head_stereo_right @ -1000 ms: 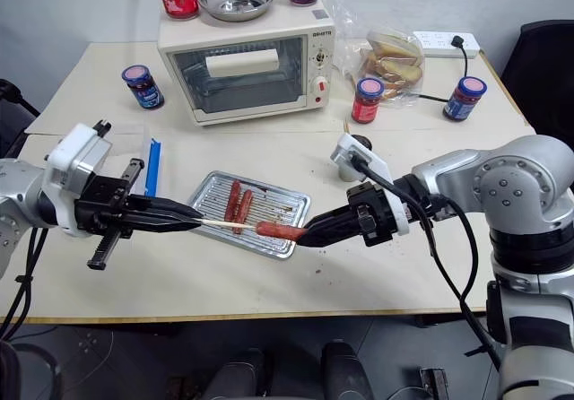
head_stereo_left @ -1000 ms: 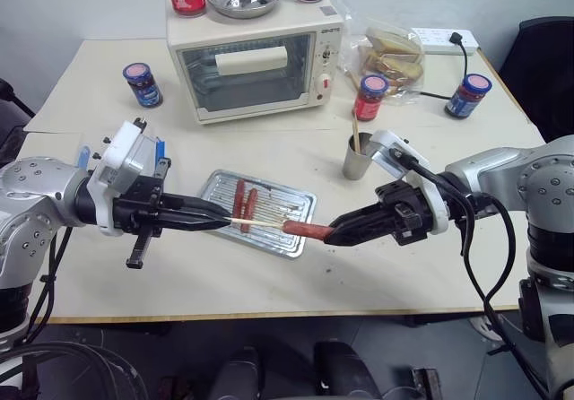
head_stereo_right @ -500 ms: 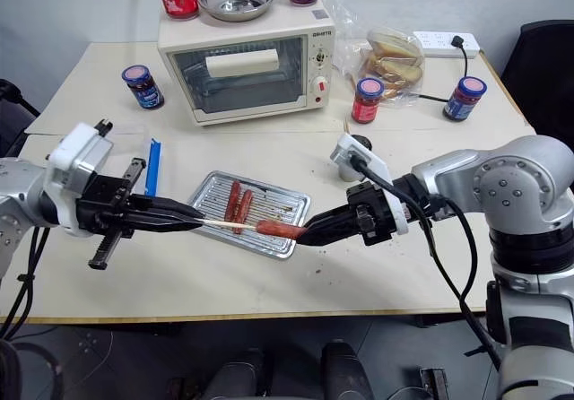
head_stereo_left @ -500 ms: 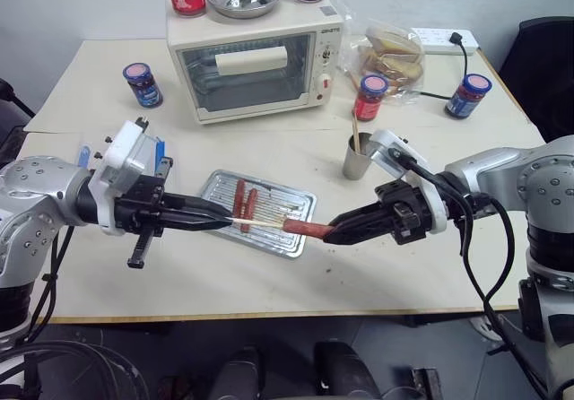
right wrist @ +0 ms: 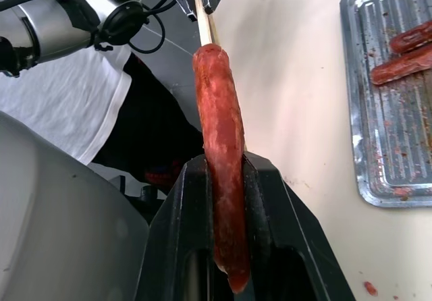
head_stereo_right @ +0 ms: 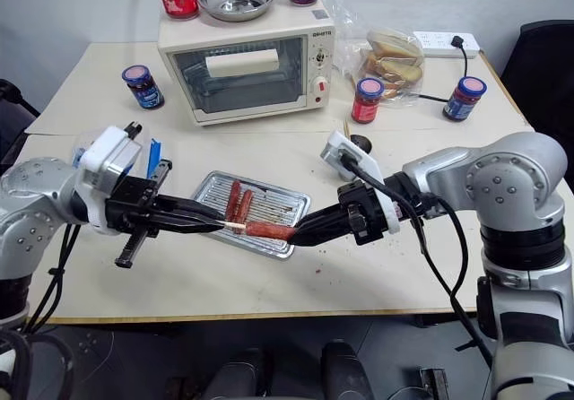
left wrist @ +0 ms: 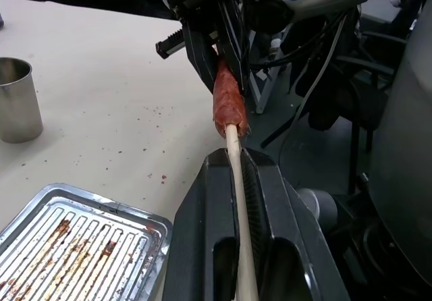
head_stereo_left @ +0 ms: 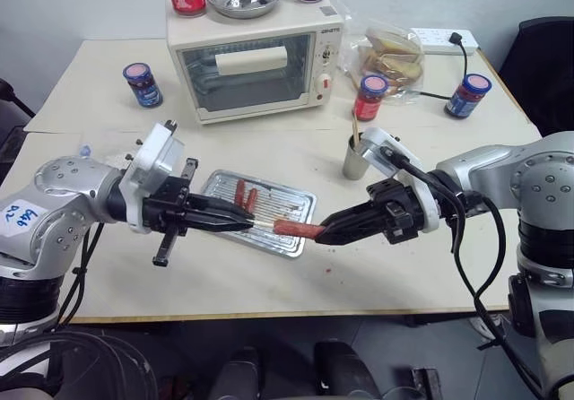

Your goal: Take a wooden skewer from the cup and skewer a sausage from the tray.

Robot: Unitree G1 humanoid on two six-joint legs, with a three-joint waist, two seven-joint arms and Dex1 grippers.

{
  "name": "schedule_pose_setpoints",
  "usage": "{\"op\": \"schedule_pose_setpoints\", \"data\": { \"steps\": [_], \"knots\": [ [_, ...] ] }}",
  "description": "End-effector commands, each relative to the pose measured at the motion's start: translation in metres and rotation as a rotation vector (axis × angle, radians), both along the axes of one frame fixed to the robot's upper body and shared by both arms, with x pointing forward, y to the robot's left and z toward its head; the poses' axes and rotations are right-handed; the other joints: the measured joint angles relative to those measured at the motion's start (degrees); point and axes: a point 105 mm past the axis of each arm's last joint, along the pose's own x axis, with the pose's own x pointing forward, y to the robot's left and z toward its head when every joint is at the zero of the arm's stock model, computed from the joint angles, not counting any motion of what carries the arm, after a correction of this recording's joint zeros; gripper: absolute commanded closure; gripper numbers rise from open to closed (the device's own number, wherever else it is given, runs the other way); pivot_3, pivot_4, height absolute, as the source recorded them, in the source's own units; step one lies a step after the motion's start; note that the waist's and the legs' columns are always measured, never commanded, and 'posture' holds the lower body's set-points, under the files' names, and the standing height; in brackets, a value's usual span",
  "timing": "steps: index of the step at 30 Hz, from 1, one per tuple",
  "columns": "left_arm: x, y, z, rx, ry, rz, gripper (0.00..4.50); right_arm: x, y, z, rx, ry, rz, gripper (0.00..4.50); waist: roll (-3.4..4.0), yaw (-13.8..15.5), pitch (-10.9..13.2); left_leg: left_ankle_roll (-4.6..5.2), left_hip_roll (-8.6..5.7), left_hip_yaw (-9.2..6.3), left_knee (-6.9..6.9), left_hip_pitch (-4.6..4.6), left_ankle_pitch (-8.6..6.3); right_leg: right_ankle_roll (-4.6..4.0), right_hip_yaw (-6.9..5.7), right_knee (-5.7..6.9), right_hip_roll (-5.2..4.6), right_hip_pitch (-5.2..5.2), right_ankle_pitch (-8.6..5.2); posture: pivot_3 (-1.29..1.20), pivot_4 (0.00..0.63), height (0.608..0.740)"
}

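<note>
Both silver-grey arms reach inward, nearly level, pointing at each other. The left gripper (head_stereo_left: 240,224) has its black fingers (left wrist: 270,206) pinched together on the thin pale wooden skewer (left wrist: 237,179); the right gripper (head_stereo_left: 325,233) clamps the reddish-brown sausage (right wrist: 221,146).

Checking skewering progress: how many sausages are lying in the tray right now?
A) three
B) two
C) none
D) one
B: two sausages lie side by side in the tray, while the third sausage is held in the right gripper against the wooden skewer.

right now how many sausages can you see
3: one sausage held in the right gripper on the wooden skewer, two sausages lying side by side in the tray.
</note>
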Motion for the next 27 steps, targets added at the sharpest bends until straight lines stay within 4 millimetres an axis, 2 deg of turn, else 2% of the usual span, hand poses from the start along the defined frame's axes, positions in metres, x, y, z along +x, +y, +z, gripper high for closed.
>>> {"op": "schedule_pose_setpoints", "data": {
  "steps": [1, 12, 14, 22, 27],
  "knots": [
    [-0.001, -0.006, 0.006, -0.017, -0.042, -0.022, 4.50, -0.005, 0.004, 0.012, 0.032, -0.044, 0.035, 4.21, 0.00, 0.03, 0.00, 0.00, 0.00, 0.00, 0.00, 0.00, 0.00, 0.00, 0.00, 0.00, 0.00, 0.00, 0.00, 0.00, 0.150, 0.740],
    [-0.002, -0.014, 0.001, -0.029, -0.031, -0.043, 4.50, -0.006, 0.005, 0.011, 0.025, -0.050, 0.039, 4.21, 0.00, 0.03, 0.00, 0.00, 0.00, 0.00, 0.02, 0.00, 0.00, 0.00, 0.00, 0.00, 0.00, 0.01, 0.00, 0.00, 0.150, 0.740],
    [-0.001, -0.011, -0.001, -0.025, -0.025, -0.035, 4.50, -0.006, 0.004, 0.010, 0.024, -0.045, 0.036, 3.53, 0.00, 0.03, 0.00, 0.00, 0.00, 0.00, 0.02, 0.00, 0.00, 0.00, 0.00, 0.00, 0.00, 0.01, 0.00, 0.00, 0.150, 0.740],
    [0.002, 0.003, -0.010, -0.016, 0.005, 0.038, 4.50, 0.005, -0.002, 0.016, 0.009, -0.133, -0.038, 1.59, 0.00, 0.04, 0.00, 0.00, 0.00, 0.00, 0.03, -0.01, 0.00, 0.00, 0.01, 0.01, 0.00, 0.00, 0.00, 0.00, 0.150, 0.740],
    [0.003, 0.014, -0.016, -0.034, 0.016, 0.119, 4.50, 0.019, -0.010, 0.019, -0.035, -0.308, -0.107, 1.59, 0.00, 0.02, 0.00, 0.00, -0.01, 0.00, 0.03, -0.01, 0.00, 0.00, 0.01, 0.01, -0.01, 0.00, 0.00, 0.00, 0.150, 0.740]
  ]
}}
